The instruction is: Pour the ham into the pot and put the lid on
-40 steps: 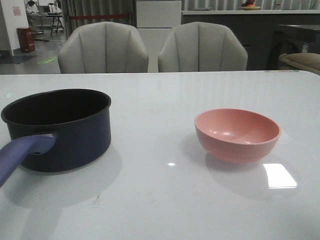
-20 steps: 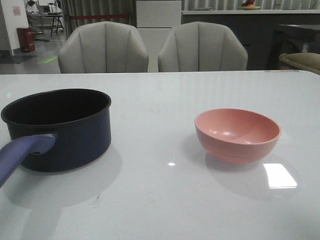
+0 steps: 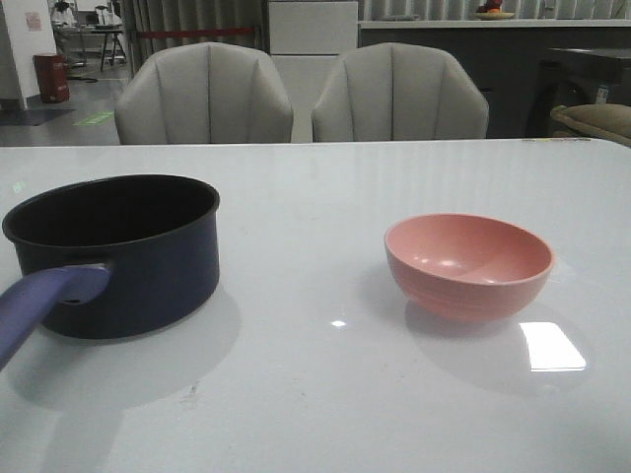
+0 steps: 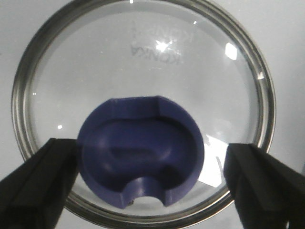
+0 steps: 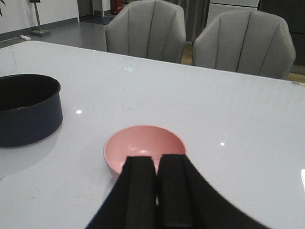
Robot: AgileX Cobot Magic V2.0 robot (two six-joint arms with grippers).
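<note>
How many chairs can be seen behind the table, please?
2. One grey chair stands behind the table on the pot side, the other chair to its right. More may be out of view.

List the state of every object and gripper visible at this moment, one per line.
pot: upright on the table, uncovered, contents not visible.
pink bowl: upright on the table, apart from the pot; no ham visible in it.
lid: lying flat, knob up, not on the pot.
left gripper: open, fingers either side of the knob.
right gripper: shut, empty, held high, back from the bowl.
</note>
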